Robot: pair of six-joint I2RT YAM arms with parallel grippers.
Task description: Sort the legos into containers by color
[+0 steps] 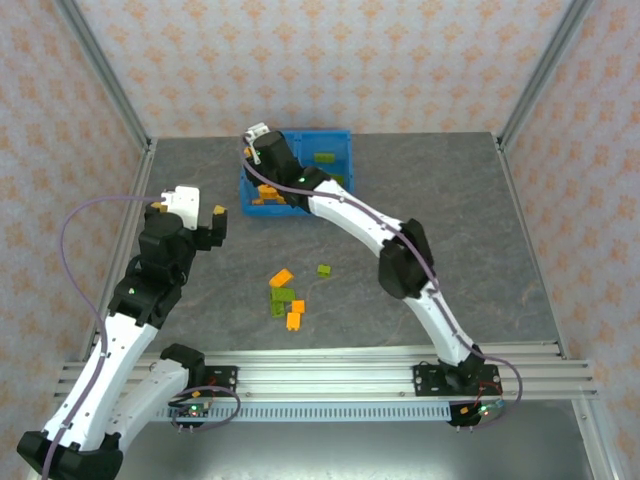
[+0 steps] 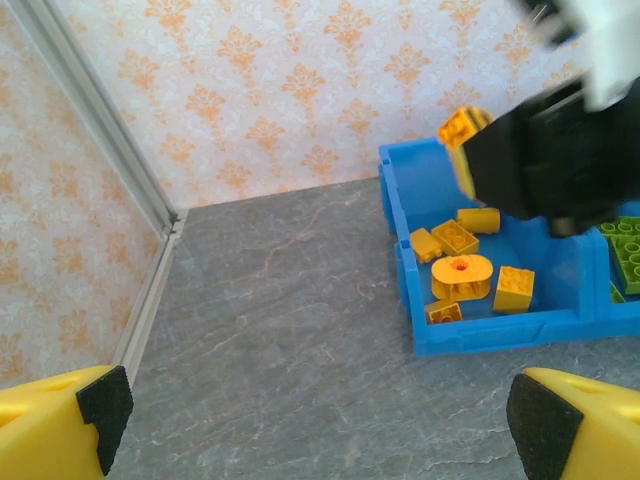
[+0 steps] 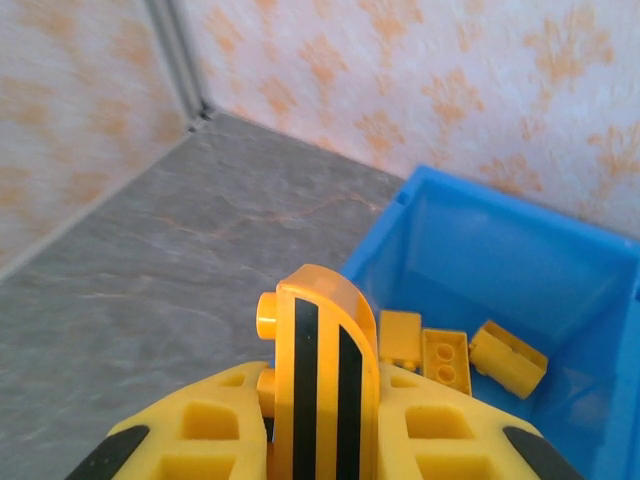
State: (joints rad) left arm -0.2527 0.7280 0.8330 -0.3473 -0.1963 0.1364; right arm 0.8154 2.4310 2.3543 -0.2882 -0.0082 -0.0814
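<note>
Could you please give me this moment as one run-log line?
right claw: shut on striped orange brick, over orange-brick bin | left claw: open, empty | loose bricks: orange and green, mid-table

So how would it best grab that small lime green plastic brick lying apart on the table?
Probably from straight above, pinching the lime green brick across two opposite flat sides: it lies low on the table, clear of the other loose bricks.
</note>
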